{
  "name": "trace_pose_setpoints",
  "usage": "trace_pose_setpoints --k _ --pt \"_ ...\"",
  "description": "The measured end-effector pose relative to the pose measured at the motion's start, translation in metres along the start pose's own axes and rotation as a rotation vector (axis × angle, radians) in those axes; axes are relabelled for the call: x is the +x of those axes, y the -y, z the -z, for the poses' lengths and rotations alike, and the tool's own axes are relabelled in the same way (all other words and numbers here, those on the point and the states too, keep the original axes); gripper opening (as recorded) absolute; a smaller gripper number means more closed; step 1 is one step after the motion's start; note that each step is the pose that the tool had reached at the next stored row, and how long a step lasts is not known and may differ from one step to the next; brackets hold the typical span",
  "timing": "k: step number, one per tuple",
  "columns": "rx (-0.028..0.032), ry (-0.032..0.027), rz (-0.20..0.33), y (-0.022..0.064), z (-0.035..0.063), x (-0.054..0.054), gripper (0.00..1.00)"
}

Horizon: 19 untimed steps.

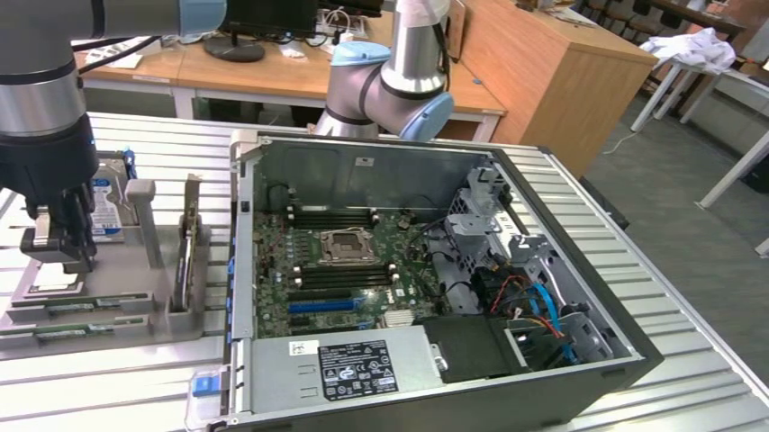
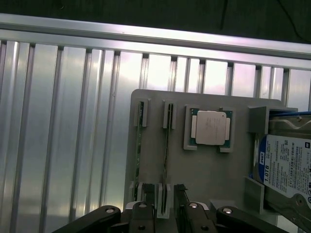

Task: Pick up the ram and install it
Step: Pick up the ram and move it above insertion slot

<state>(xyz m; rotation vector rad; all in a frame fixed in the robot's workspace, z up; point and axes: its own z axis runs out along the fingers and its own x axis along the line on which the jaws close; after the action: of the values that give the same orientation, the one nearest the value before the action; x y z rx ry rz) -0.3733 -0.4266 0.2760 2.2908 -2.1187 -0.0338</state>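
Observation:
Two green ram sticks stand on edge in slots of a grey holder plate [image 2: 209, 170]. My gripper [image 2: 164, 203] hangs just above the plate, open, its black fingers [image 2: 148, 200] still above the ram sticks, not around either one. The ram sticks stand side by side, outside the fingers. In the exterior view my gripper [image 1: 60, 259] is at the exterior view's left, over the holder plate [image 1: 121, 319], where the ram [image 1: 75, 310] lies low in the plate.
A processor chip [image 2: 211, 127] and a silver hard drive [image 2: 286, 170] sit on the same plate. The open computer case [image 1: 625, 351] lies at the centre of the ribbed metal table [image 1: 108, 387], with black memory slots [image 1: 337, 216] on its motherboard. Another arm joint [image 1: 384, 85] stands behind the case.

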Motion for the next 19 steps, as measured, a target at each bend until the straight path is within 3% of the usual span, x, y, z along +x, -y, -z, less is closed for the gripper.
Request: trace_pose_setpoints --k 19 --pt "-0.0001 -0.0001 0.000 0.0001 -0.0051 0.0001 0.30"
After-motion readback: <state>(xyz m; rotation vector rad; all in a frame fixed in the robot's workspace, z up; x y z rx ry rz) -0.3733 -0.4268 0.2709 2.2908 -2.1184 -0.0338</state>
